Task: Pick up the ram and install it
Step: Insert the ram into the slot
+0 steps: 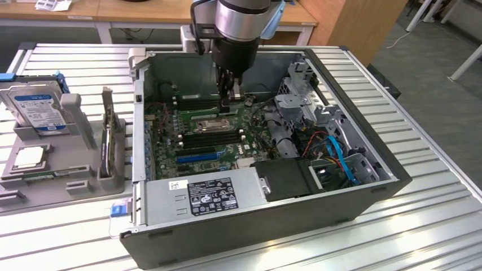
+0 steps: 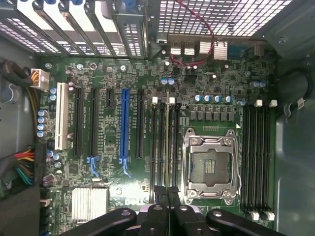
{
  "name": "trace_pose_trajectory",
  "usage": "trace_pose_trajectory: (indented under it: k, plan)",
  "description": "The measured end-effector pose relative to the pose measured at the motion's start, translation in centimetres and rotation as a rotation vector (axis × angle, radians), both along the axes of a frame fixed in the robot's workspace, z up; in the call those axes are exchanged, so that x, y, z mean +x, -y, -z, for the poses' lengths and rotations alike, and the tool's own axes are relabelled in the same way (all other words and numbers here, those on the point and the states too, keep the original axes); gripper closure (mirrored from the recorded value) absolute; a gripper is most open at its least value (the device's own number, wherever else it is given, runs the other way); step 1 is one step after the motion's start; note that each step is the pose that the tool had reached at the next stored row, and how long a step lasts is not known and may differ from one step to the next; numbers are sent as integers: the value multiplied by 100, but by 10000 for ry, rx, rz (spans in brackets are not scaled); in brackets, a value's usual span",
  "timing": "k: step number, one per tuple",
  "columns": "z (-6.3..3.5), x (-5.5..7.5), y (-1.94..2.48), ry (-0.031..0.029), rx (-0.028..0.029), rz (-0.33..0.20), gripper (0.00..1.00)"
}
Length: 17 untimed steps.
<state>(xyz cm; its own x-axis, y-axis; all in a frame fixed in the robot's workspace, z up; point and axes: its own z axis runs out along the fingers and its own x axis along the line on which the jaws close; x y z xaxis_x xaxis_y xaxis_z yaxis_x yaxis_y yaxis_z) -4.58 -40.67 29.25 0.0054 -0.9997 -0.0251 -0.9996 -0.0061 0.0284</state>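
A slatted metal table (image 1: 421, 226) fills most of the exterior view, and an open computer case (image 1: 249, 248) lies on it in the middle of the frame with its inside facing up. The arm (image 1: 239, 22) comes down from the top centre, straight into the case. At the left edge sits a grey tray (image 1: 30, 197) with a hard drive (image 1: 34, 107) standing in its upper part. Inside the case, a silver power supply (image 1: 203, 195) with a black label runs along the lower wall. Blue cables (image 1: 342, 161) loop in the bay to the lower right.

The green motherboard (image 2: 216, 78) covers the floor of the case. In the wrist view its CPU socket (image 2: 211, 164) is open, with a steel frame around it. A blue slot (image 2: 124, 128) lies well apart from it among the longer card slots.

The gripper (image 1: 229, 104) hangs over the upper middle of the board, by the socket. From the wrist camera the gripper (image 2: 167, 189) has its two black fingers (image 2: 160, 192) pinched nearly together on the ram (image 2: 167, 142). The ram is seen edge-on as a thin line running away from the fingertips. It lines up with the black memory slots (image 2: 156, 142) just beside the socket. I can't tell whether its lower edge touches a slot.
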Motion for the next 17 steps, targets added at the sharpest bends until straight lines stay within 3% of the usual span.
trace_pose_trajectory:
  k: [17]
  plan:
    - [76,-2,2,13,0,45,89]
